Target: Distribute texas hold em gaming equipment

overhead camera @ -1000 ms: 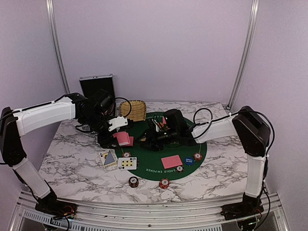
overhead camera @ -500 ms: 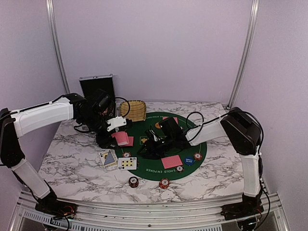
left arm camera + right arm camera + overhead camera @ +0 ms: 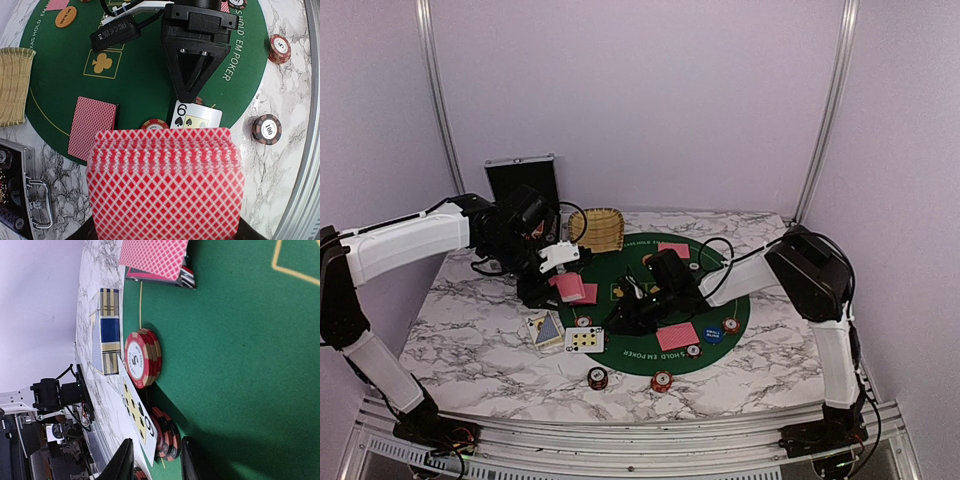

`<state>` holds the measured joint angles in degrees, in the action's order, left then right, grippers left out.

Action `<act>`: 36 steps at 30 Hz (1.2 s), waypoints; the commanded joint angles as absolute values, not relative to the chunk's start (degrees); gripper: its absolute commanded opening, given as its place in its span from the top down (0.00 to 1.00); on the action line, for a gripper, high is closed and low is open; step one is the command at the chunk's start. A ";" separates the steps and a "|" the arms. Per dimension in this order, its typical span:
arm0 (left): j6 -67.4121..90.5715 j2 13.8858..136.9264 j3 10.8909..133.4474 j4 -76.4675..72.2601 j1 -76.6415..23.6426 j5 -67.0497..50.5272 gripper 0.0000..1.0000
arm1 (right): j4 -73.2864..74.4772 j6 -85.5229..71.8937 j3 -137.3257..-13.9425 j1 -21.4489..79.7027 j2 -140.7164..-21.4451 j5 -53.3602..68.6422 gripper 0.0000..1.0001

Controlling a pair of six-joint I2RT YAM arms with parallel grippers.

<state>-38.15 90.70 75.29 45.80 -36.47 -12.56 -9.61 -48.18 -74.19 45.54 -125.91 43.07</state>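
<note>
At the left edge of the green poker mat (image 3: 145, 75), the left gripper (image 3: 566, 286) is clamped on a thick deck of red-backed cards (image 3: 165, 185). It holds the deck raised and face down, probably so that single cards can be drawn off it. The deck hides that gripper's own fingers in the left wrist view.

Over the mat's near-left part, the right gripper (image 3: 154, 461) hangs low with its fingers parted and nothing between them. It points toward a face-up six of spades (image 3: 196, 116) that straddles the mat's near edge, so it looks poised to deal or adjust a card there.

A red-and-white chip stack marked 5 (image 3: 144, 358) sits on the mat just inside that card. A face-down card pile (image 3: 92, 127) lies further back on the mat.

Just off the mat's left edge are blue-and-gold cards (image 3: 107, 330), seen too obliquely to read. The wicker basket (image 3: 12, 85) is behind the mat's left part.
</note>
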 commanded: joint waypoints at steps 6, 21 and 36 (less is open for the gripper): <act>-38.72 88.75 74.78 46.93 -36.12 -12.85 0.87 | -10.59 -48.42 -79.09 46.41 -128.60 43.75 0.73; -38.86 89.18 74.85 46.94 -35.68 -12.72 0.87 | -10.12 -47.81 -80.53 47.37 -128.95 45.53 0.86; -38.97 89.15 74.87 47.02 -35.68 -12.73 0.87 | -8.38 -46.55 -82.69 48.83 -131.47 48.90 0.90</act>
